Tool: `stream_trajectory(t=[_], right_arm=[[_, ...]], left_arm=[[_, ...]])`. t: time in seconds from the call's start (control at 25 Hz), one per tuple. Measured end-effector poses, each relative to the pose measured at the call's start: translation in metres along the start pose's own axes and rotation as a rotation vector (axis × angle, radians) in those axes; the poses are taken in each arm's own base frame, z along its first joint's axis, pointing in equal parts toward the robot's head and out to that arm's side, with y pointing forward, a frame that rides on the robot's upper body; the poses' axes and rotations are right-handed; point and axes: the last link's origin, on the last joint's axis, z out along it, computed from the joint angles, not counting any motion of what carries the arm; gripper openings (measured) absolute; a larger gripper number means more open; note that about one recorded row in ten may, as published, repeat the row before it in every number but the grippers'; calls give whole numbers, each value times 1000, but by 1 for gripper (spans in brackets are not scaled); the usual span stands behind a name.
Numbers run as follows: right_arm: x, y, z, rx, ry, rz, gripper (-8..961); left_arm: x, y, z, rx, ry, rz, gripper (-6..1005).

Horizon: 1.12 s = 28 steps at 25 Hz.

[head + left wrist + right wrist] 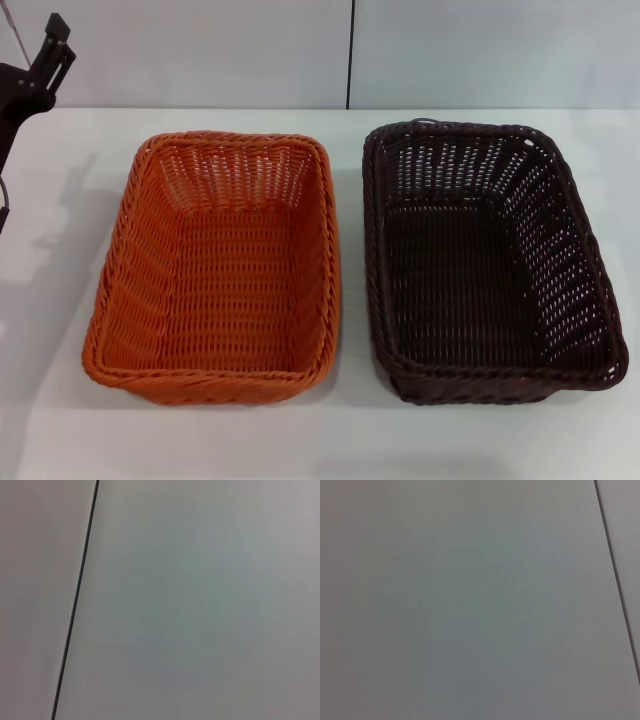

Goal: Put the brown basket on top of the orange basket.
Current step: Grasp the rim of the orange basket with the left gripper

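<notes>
Two woven baskets side by side on a white bench (60, 420), seen from the head camera. At centre left of the frame, the rectangular bright orange wicker-style basket (222, 268) with braided rim and sloping sides, standing upright and empty. At centre right, the rectangular dark brown, almost black wicker-style basket (488, 262) with braided rim and open-weave sloping sides, also upright and empty, not stacked on its neighbour. Long sides roughly parallel, close together but apart, with a narrow strip of white bench between the rims. Dark brown basket turned a little, its near end swung slightly toward the right edge of the frame.

In the upper left corner of the frame, the black left tool (40, 70), raised above the far left part of the bench and well apart from both baskets, holding nothing; open or closed cannot be told from here. Faint shadow of that arm on the bench at the left edge. Right tool nowhere in sight in any view.

Behind the bench, a pale wall (200, 50) with one thin dark vertical seam (350, 55) at upper centre. In both wrist views, only a plain pale wall (200, 605) crossed by a thin dark slanting seam (75, 605).
</notes>
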Motion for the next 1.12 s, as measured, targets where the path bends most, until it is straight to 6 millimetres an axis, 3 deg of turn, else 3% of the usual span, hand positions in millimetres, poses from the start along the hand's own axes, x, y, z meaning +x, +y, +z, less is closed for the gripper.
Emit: stream_trajectory(t=[0.6,0.8,1.08,1.12], right_arm=[[0,-1,-1,3,0,-2,587],[2,-6,-4,12,5,-8,587],[9,-20,-15,49,29,-13,587],[9,-20,-15,49,29,-13,588]], left_arm=[[-4,0,15,12,-48,-6,835],[2,-14,39,49,-105,-26,833],[30,-31,90,41,-245,-30,831],[30,-31,90,41,-245,-30,830]])
